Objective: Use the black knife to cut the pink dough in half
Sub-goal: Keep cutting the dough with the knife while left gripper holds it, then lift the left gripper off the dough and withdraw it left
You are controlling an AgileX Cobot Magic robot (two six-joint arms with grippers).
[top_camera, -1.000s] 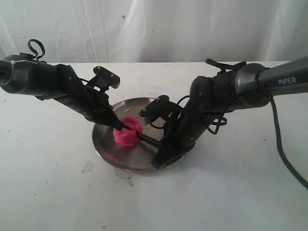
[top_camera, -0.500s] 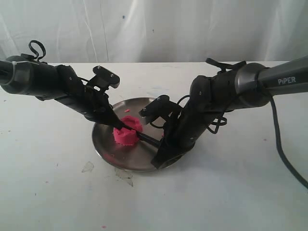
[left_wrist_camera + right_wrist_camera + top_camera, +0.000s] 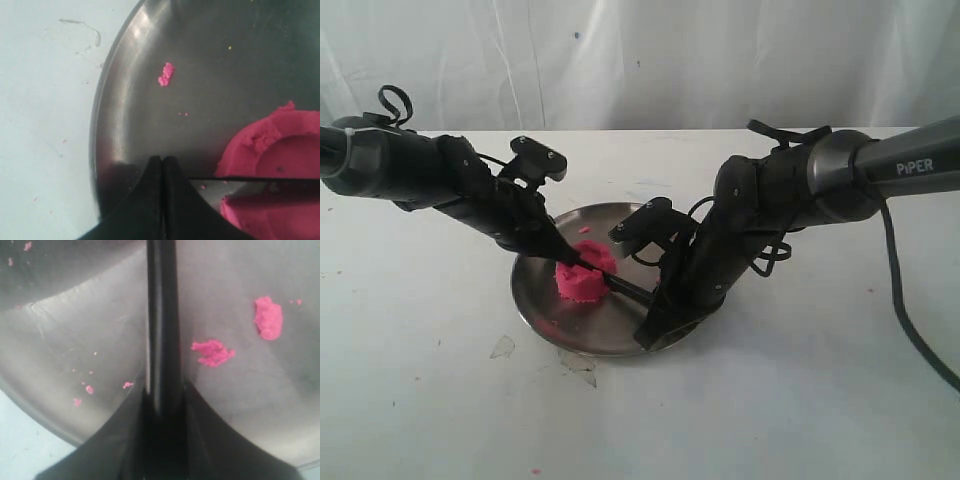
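Surface: white table (image 3: 420, 380), steel plate (image 3: 535, 310) near its middle.
Dough: pink dough (image 3: 582, 282) mid-plate, black knife (image 3: 632, 291) biting in.
Grip: my right gripper (image 3: 162, 410) clamps the handle; left gripper (image 3: 163, 167) pinched together, empty.
Risk: unpinned dough may slide, spoiling halves.

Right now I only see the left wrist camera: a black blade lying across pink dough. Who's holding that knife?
Observer: The right gripper is. It is shut on the black knife by the handle.
Operator: Is the dough in the middle of the plate?
Observer: Nearly. The exterior view shows the pink dough a bit toward the left arm's side of the steel plate.
Operator: Are there other crumbs I can't see?
Observer: Yes. In the right wrist view, two larger pink crumbs lie on the plate beside the handle.
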